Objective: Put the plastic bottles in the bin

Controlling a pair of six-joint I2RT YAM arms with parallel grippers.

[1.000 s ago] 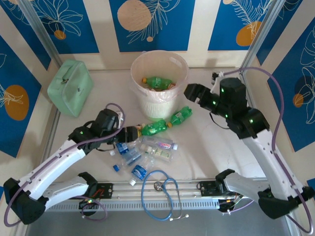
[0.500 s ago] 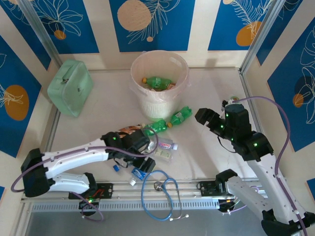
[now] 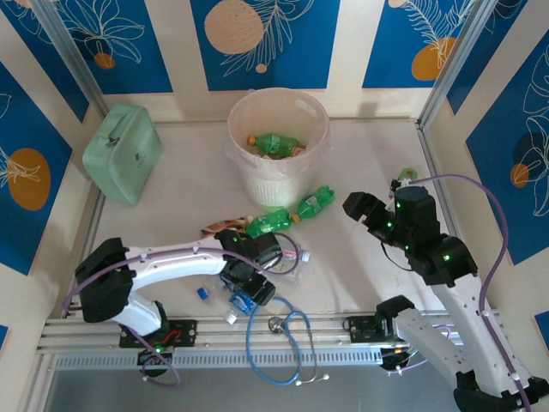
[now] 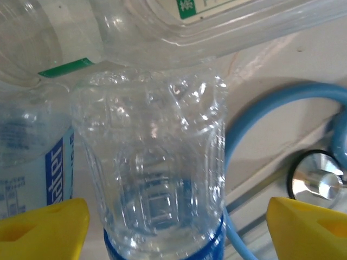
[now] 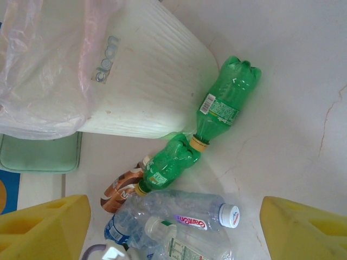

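Observation:
The cream bin (image 3: 279, 176) stands at the back centre with a green bottle (image 3: 276, 142) inside. Two green bottles (image 3: 313, 204) (image 3: 268, 223) lie in front of it, also seen as bottles (image 5: 225, 103) (image 5: 168, 162) against the bin wall (image 5: 146, 76). A brown-labelled bottle (image 5: 122, 189) and clear bottles (image 5: 190, 214) lie nearer. My left gripper (image 3: 249, 283) (image 4: 176, 233) is open low over this pile, a clear blue-labelled bottle (image 4: 152, 179) between its yellow fingers (image 4: 43, 227). My right gripper (image 3: 360, 209) (image 5: 173, 233) hangs open to the right, holding nothing.
A mint-green case (image 3: 124, 153) lies at the back left. A blue stethoscope (image 3: 279, 330) rests on the near rail, its tube (image 4: 260, 124) and chestpiece (image 4: 317, 181) just right of the left gripper. A small blue cap (image 3: 202, 293) lies near the rail.
The left arm swung right and toward the near edge, lowering its gripper onto the clear bottles. The right arm drew back from the bin to the right side.

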